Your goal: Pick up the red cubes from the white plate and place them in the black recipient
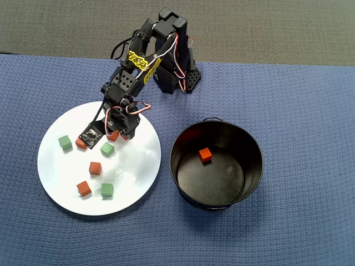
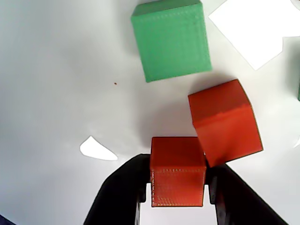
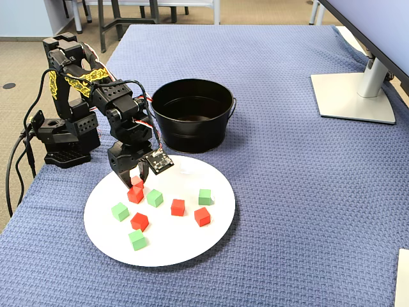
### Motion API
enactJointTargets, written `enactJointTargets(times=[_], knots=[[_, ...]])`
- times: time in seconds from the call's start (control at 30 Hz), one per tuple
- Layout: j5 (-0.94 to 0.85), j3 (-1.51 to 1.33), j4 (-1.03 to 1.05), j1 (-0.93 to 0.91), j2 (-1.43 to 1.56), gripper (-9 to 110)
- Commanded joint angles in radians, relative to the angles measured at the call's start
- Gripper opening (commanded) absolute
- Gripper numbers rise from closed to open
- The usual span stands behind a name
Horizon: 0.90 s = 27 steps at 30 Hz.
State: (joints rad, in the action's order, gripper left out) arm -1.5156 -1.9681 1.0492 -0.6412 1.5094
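Note:
My gripper (image 2: 179,165) is shut on one red cube (image 2: 178,173), its black fingers (image 2: 119,192) pressing on both sides of it. It is low over the far edge of the white plate (image 1: 133,177), close to the arm's base. A second red cube (image 2: 225,123) lies tilted right beside the held one, and a green cube (image 2: 171,41) lies just beyond. In the fixed view the gripper (image 3: 136,181) holds its cube above another red cube (image 3: 135,194). More red cubes (image 3: 177,206) lie loose on the plate. The black recipient (image 1: 252,166) holds one red cube (image 1: 205,155).
Green cubes (image 1: 65,142) are scattered among the red ones on the plate. The pot stands to the right of the plate in the overhead view, a small gap between them. A monitor stand (image 3: 354,96) is far across the blue cloth (image 3: 307,211).

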Motion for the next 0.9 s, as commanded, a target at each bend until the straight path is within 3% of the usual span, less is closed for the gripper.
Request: enactJointTargets(times=[0.0,0.17,0.47,0.63,0.87], knots=[[0.121,0.038,-0.011,0.041,0.055,0],[0.353,0.152,0.115,0.098,0.16,0],[0.716,0.64,0.456,0.189,0.227,0],[0.96,0.813,0.449,0.31,0.167,0],[1.23,0.769,0.316,0.609,0.143,0]])
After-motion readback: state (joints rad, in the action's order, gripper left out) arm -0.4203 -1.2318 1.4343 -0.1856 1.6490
